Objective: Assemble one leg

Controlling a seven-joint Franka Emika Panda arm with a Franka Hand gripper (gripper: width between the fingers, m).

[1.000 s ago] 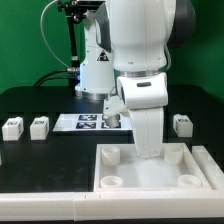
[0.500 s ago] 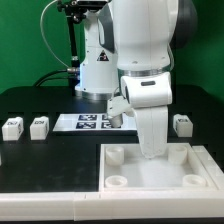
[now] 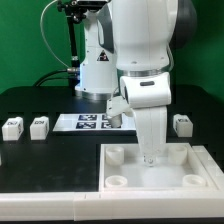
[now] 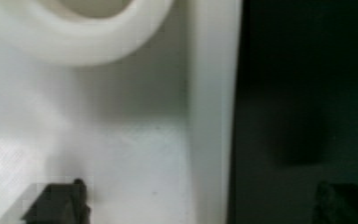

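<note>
Three legs show in the exterior view, small white tagged pegs on the black table: two at the left point(image 3: 11, 126) point(image 3: 38, 126) and one at the right point(image 3: 182, 124). My gripper point(image 3: 150, 156) points down over the far rim of the large white board point(image 3: 150, 180) with round corner sockets, away from every leg. In the wrist view the gripper point(image 4: 201, 203) is open and empty. Its dark fingertips point(image 4: 55, 200) stand wide apart, one over the white board point(image 4: 105, 130) and one over the black table. A round socket point(image 4: 96, 25) shows beyond them.
The marker board point(image 3: 85, 122) lies flat on the table behind the white board, next to the arm's base point(image 3: 95, 75). The arm's white body hides part of the white board's far rim.
The arm has shifted a little toward the exterior view's right, mostly in the first half second. The gripper still hangs over the board's far rim. The legs have not moved.
</note>
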